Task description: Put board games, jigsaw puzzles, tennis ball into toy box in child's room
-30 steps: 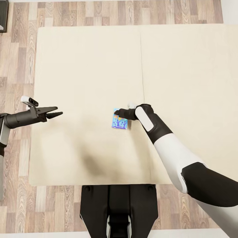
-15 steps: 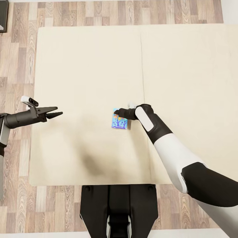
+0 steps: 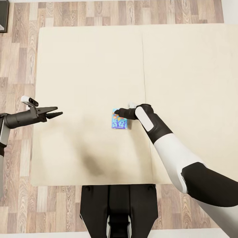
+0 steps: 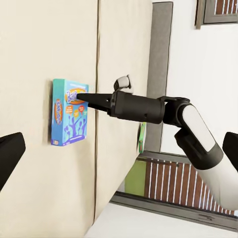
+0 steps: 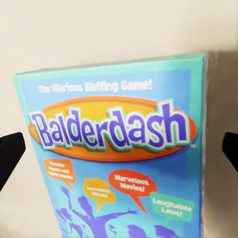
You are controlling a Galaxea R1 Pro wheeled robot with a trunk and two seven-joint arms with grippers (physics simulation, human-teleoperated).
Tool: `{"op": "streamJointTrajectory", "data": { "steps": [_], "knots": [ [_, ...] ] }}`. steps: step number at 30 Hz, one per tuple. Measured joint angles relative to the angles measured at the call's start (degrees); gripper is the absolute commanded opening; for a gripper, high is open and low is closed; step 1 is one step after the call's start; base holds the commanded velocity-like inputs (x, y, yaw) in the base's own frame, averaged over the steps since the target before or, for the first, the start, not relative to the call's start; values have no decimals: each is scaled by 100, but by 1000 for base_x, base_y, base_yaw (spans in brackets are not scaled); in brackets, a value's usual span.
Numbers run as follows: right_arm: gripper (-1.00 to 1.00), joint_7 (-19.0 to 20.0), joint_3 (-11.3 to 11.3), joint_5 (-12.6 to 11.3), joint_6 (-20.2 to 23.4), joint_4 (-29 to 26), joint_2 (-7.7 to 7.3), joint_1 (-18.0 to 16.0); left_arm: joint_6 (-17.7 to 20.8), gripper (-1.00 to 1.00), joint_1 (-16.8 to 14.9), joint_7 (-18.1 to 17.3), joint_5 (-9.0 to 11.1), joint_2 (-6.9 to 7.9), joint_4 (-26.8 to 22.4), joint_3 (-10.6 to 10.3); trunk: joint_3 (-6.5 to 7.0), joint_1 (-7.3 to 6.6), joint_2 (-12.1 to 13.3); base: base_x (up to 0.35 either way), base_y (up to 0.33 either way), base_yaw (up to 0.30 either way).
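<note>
Cream mattress fills most of the head view — the bed (image 3: pixel 89 66), with one seam line running down it and wood-plank floor (image 3: pixel 16 49) around its edges. Near its middle, just beside the seam, lies a small blue board game (image 3: pixel 119 122), flat on the mattress; the right wrist view reads its lid as "Balderdash" over an orange oval, with speech bubbles below.

The right pincer (image 3: pixel 116 114) reaches in from the right and sits at the box's far edge. In the right wrist view its two dark fingertips (image 5: pixel 10 156) stand wide apart at either side of the box, so it is spread, not pinching the game. The left wrist view shows its pointed tip at the top of the box (image 4: pixel 70 111).

The left pincer (image 3: pixel 55 111) hovers over the bed's left edge, well apart from the game — its two fingers parted.
</note>
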Motion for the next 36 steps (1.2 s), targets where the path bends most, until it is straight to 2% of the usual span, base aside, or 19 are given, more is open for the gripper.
{"op": "streamJointTrajectory", "data": {
  "steps": [4, 11, 21, 29, 33, 36],
  "knots": [
    [100, 35, 3, -106, -40, 37, 0, 0, -1, 100, -1, 0, 0, -2, 2, 0, 0, 1, 1, 0, 11, 0],
    [100, -10, 1, 12, 17, 0, -1, 3, 0, 100, 0, 0, -2, 0, 2, 0, 0, 0, 0, 0, 100, 0],
    [100, 39, 3, -115, -48, 43, 0, 8, -1, 100, -1, 0, 0, -2, 5, -2, 0, 1, 1, 0, 28, 0],
    [100, 3, 1, -42, -10, 23, 0, 9, 0, 100, 0, 0, 1, 0, 4, -1, 0, 0, 0, 0, 32, 2],
    [100, -20, 1, 48, 19, 0, -1, 8, 0, 100, 2, 1, 4, 1, 2, 0, 0, -1, -1, 0, 3, 135],
    [100, -13, 1, 17, 11, 6, 0, 8, 0, 100, 2, 1, 3, 1, 3, 0, 0, 0, 0, 0, 8, 198]
  ]
}}
